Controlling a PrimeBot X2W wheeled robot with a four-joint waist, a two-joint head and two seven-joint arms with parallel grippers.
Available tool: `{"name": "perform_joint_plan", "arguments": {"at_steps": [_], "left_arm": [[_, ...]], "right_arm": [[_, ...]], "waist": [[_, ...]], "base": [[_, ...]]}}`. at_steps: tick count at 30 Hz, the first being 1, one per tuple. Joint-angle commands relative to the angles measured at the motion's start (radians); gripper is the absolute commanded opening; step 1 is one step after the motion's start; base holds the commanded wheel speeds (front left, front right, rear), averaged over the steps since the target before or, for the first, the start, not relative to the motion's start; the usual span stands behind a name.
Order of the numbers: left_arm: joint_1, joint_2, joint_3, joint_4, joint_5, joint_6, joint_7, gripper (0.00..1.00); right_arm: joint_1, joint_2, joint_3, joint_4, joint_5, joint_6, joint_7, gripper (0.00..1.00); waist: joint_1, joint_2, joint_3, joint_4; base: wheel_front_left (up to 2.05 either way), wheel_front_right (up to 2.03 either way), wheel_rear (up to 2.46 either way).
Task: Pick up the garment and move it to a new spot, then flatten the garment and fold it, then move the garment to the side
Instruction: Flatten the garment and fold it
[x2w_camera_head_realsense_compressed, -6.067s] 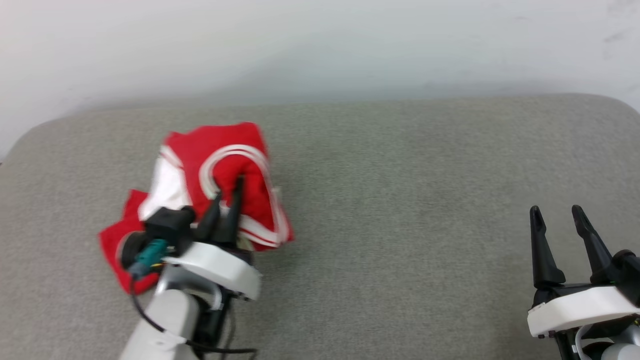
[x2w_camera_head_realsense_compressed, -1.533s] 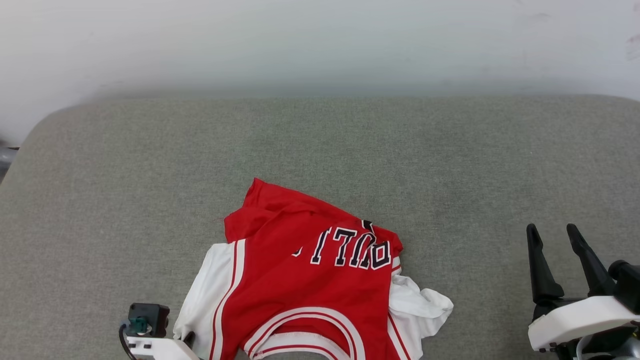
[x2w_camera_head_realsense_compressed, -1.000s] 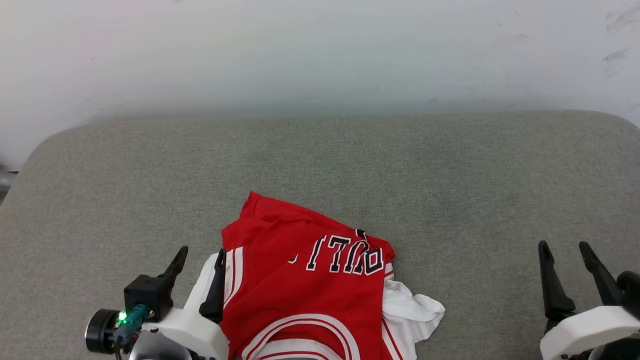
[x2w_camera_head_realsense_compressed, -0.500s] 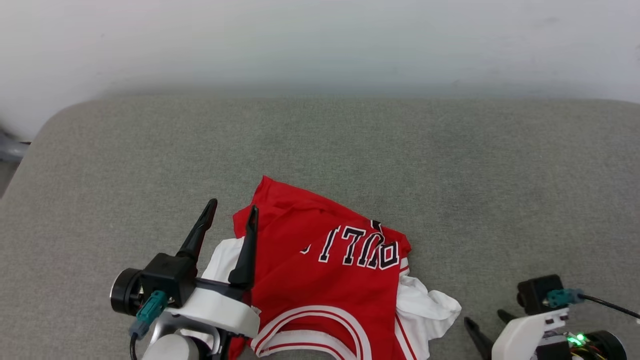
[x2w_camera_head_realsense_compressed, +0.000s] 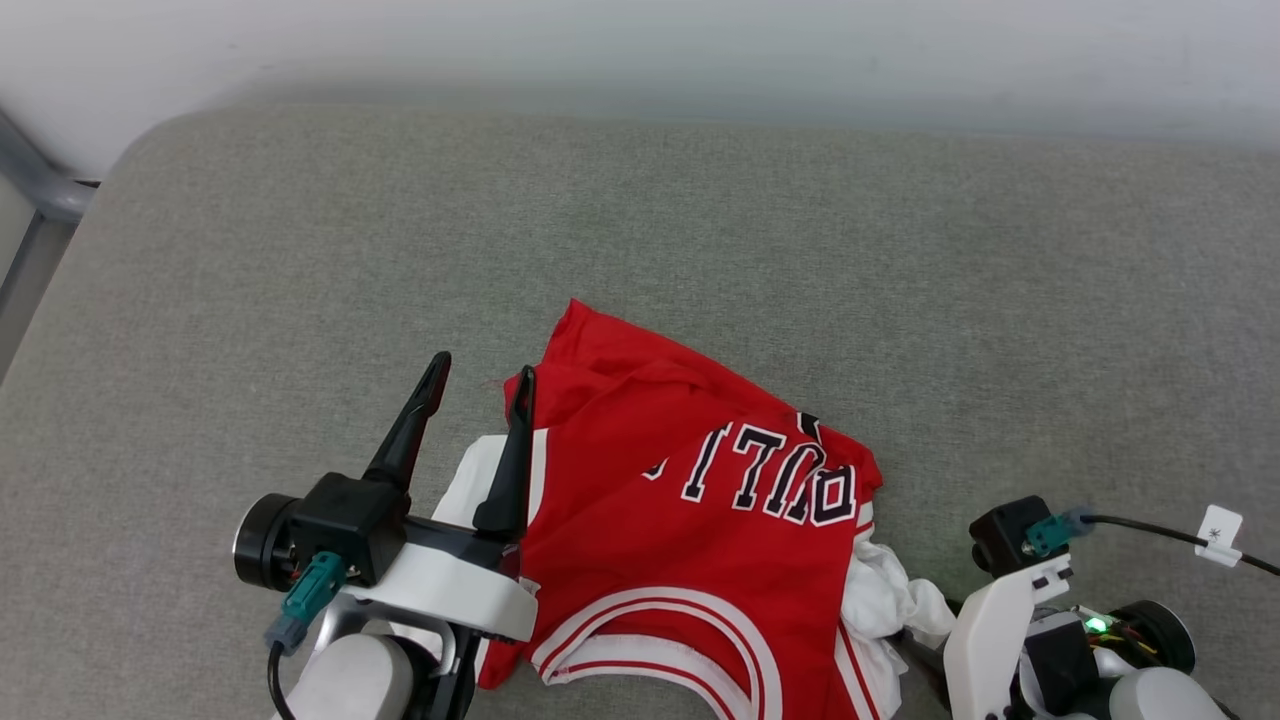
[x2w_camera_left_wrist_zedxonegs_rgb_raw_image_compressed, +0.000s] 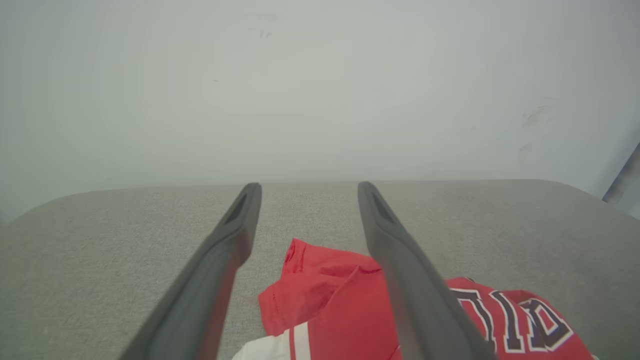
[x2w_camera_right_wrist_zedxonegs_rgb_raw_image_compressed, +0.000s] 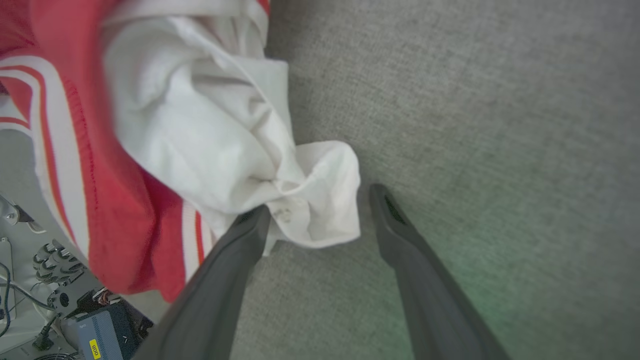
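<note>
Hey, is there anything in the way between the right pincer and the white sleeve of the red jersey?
Nothing visible stands in the way. In the right wrist view the right pincer is open, and the bunched white sleeve of the garment lies right at its fingertips, with just the grey cushion around them.

I see a grey fabric pad (x2w_camera_head_realsense_compressed: 700, 220) w/ rounded corners; white wall (x2w_camera_head_realsense_compressed: 640, 40) behind it at 12. Grey metal rail (x2w_camera_head_realsense_compressed: 40, 190) at 10. Right wrist view: blue box (x2w_camera_right_wrist_zedxonegs_rgb_raw_image_compressed: 100, 335) w/ yellow label at 7, cables (x2w_camera_right_wrist_zedxonegs_rgb_raw_image_compressed: 20, 300) beside it.
</note>
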Motion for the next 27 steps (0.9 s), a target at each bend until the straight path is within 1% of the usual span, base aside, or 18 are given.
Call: {"name": "perform_joint_plan", "arguments": {"at_steps": [1, 2, 3, 5, 6, 8, 11, 14, 16, 19, 25, 27], "left_arm": [[-0.01, -0.004, 0.002, 0.006, 0.007, 0.0, -0.003, 1.0], [-0.01, -0.006, 0.003, 0.008, 0.007, -0.001, -0.004, 1.0], [-0.007, -0.008, 0.005, 0.011, 0.005, 0.0, -0.004, 1.0], [-0.001, -0.008, 0.009, 0.015, 0.004, -0.002, -0.006, 1.0], [0.004, -0.008, 0.011, 0.019, 0.001, 0.0, -0.006, 1.0], [0.016, -0.005, 0.015, 0.024, 0.0, 0.004, -0.007, 1.0], [0.043, 0.012, 0.023, 0.035, -0.001, 0.013, -0.004, 1.0], [0.069, 0.025, 0.031, 0.032, -0.006, 0.022, 0.002, 1.0], [0.081, 0.033, 0.036, 0.026, -0.008, 0.029, 0.006, 1.0], [0.097, 0.041, 0.039, 0.02, -0.012, 0.034, 0.012, 1.0], [0.112, 0.054, 0.045, 0.008, -0.018, 0.045, 0.023, 1.0], [0.111, 0.057, 0.046, 0.006, -0.019, 0.046, 0.023, 1.0]], "right_arm": [[0.021, 0.008, 0.021, 0.057, 0.024, -0.001, 0.036, 1.0], [0.026, 0.015, 0.024, 0.081, 0.036, -0.001, 0.053, 0.44], [0.03, 0.016, 0.027, 0.099, 0.044, 0.0, 0.071, 0.0], [0.034, 0.027, 0.025, 0.111, 0.067, 0.0, 0.082, 0.0], [0.025, 0.026, 0.025, 0.1, 0.068, 0.0, 0.069, 0.0], [0.002, 0.027, 0.004, 0.064, 0.075, 0.0, 0.031, 0.0], [-0.036, 0.026, -0.043, 0.002, 0.055, -0.001, -0.039, 0.0], [-0.05, 0.025, -0.095, -0.044, 0.025, -0.001, -0.075, 0.0], [-0.061, 0.017, -0.15, -0.064, 0.0, -0.001, -0.087, 0.0], [-0.066, -0.003, -0.246, -0.07, -0.028, -0.001, -0.077, 0.0], [-0.05, -0.026, -0.46, -0.009, -0.07, -0.001, -0.064, 0.0], [-0.051, -0.017, -0.513, 0.029, -0.069, -0.001, -0.072, 0.0]], "waist": [[0.0, 0.0, 0.007, 0.01], [0.0, 0.0, 0.007, 0.012], [0.0, 0.0, 0.007, 0.013], [0.0, 0.0, 0.003, 0.013], [0.0, 0.0, -0.001, 0.012], [0.0, 0.0, -0.013, 0.003], [0.0, 0.0, -0.037, -0.018], [0.0, 0.0, -0.056, -0.039], [0.0, 0.0, -0.064, -0.052], [0.0, 0.0, -0.079, -0.066], [0.0, 0.0, -0.085, -0.077], [0.0, 0.0, -0.081, -0.077]], "base": [[0.0, 0.0, 0.0], [0.0, 0.0, 0.0], [0.0, 0.0, 0.0], [0.0, 0.0, 0.0], [0.0, 0.0, 0.0], [0.0, 0.0, 0.0], [0.0, 0.0, 0.0], [0.0, 0.0, 0.0], [0.0, 0.0, 0.0], [0.0, 0.0, 0.0], [0.0, 0.0, 0.0], [0.0, 0.0, 0.0]]}}
